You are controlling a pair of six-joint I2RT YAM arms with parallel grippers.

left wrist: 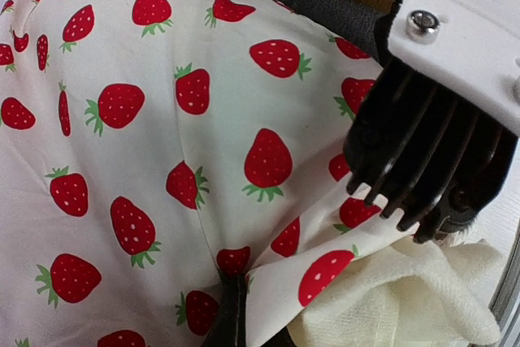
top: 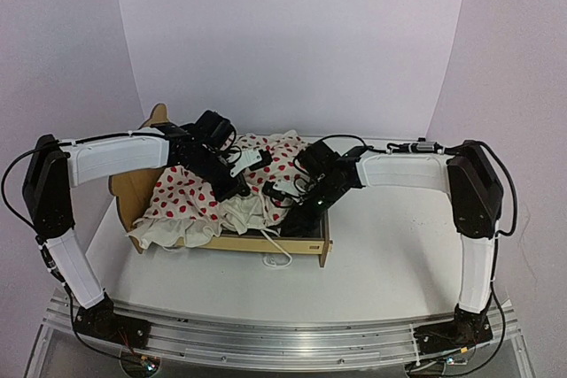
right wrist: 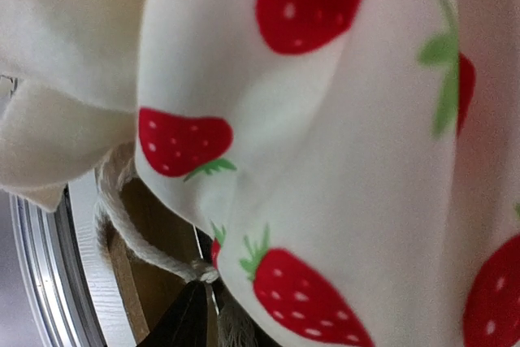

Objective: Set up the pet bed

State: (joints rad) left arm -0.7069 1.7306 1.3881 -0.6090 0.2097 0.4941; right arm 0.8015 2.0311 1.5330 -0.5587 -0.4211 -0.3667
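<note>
White table (top: 390, 254), middle to far part: rectangular light plywood pet bed (top: 257, 243) sits left of centre, one long low rail facing the arm bases. A twisted white cord (top: 280, 256) loops over that rail. Inside the frame lies a crumpled soft white blanket (top: 182, 192) printed with red strawberries, with a cream woven ruffle (left wrist: 390, 298) at its edge. Left gripper (top: 238, 189) and right gripper (top: 278, 193) are both down in the folds, near each other. Left gripper is shut on the fabric; right gripper is partly open. Wavy scalloped headboard (top: 131, 190) closes the left end.

Bench (top: 399, 254): white, flat.
Pet bed (top: 232, 243): plywood frame standing on it, left of centre.
Cord (top: 280, 259): white loop on the bench, against the bed's near rail.
</note>
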